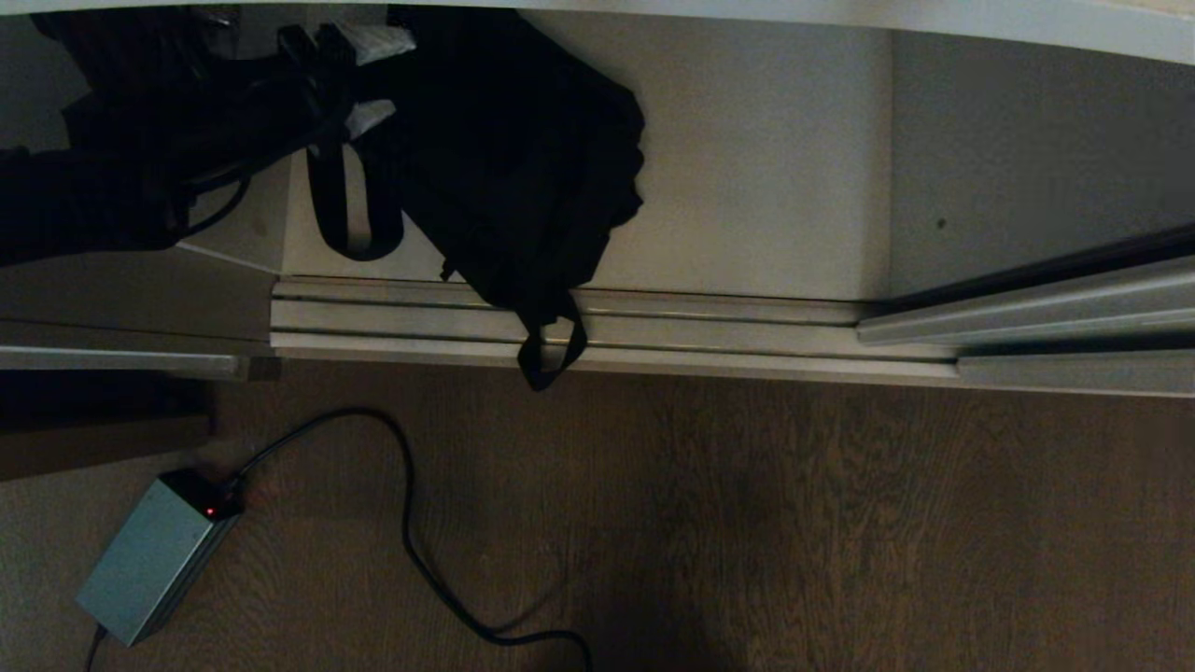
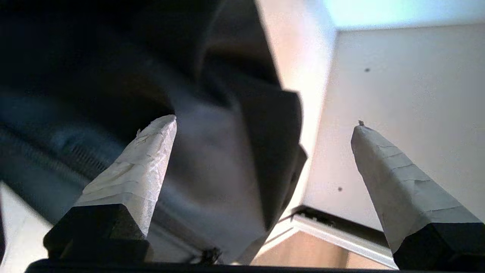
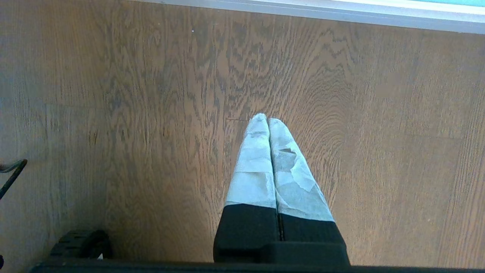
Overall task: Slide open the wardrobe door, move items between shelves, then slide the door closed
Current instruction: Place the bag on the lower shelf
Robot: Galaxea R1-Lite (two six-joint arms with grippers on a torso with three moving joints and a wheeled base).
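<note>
One black bag (image 1: 523, 159) sits slumped on the white bottom shelf (image 1: 747, 168) of the wardrobe, and I take that as the item being shifted. A strap loop (image 1: 551, 350) spills from the bag over the grooved floor track (image 1: 607, 322) just in front of it. I judge that matters: the sliding wardrobe door (image 1: 1046, 308), whose lower rail shows well to the right of the bag, stands open so the shelf can be reached, and that strap lies in its path.

My left tool (image 1: 359, 79) is up against the bag's upper left corner. From the left wrist camera its taped fingers (image 2: 140, 167) stand wide apart — the dark fabric (image 2: 212, 125) fills the space ahead of them, but nothing is pinched between them, so I read it as holding nothing. Whether a finger brushes the cloth I can't tell.

My right tool (image 3: 267, 119) is parked away from the bag, pointing down at the wood floor (image 3: 113, 94) with its taped fingers pressed together and empty — one arm is enough for a soft bag.

A grey power brick (image 1: 149, 555) and its cable (image 1: 411, 523) lie on the floor in front of the bag, clear of the track.
</note>
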